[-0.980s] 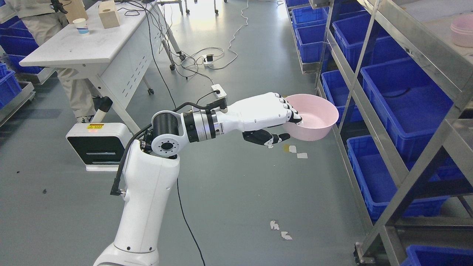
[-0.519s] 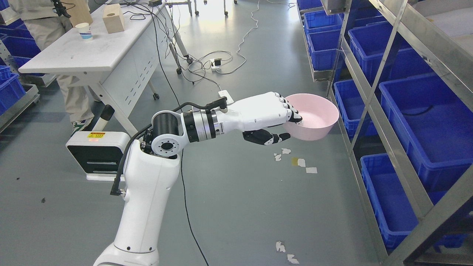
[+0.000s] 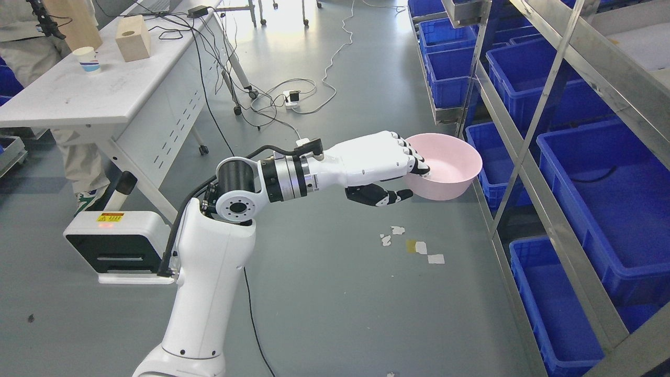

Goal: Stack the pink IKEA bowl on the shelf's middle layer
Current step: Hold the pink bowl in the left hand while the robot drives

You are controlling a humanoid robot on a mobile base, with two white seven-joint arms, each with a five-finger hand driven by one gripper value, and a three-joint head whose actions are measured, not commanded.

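Right now we carry the pink bowl (image 3: 445, 166) out in front of us in our left hand (image 3: 390, 167), the arm reaching in from the lower left and stretched toward the metal shelf (image 3: 549, 173) on the right. Our fingers (image 3: 413, 159) hook over the near rim and dip inside, while the thumb presses up against the outer wall below, so the hand is closed in a pinch on the rim. That grip, we judge, keeps the bowl mouth-up and roughly level and leaves its far side free to slide onto a shelf layer. The bowl hangs in the air above the grey floor (image 3: 335, 293), just beside the shelf's front posts and not yet over any layer. It looks empty inside.

Blue bins (image 3: 591, 173) fill the lower shelf layers, and those we can see into hold nothing obvious, though one has a dark cable-like line in it. No other pink bowl shows in this view, so we cannot tell where the stack is. Our right hand is out of sight. On the white table (image 3: 94, 89) at the far left stand a paper cup (image 3: 86, 58) and a wooden block (image 3: 131, 44), with a person (image 3: 68, 157) behind.
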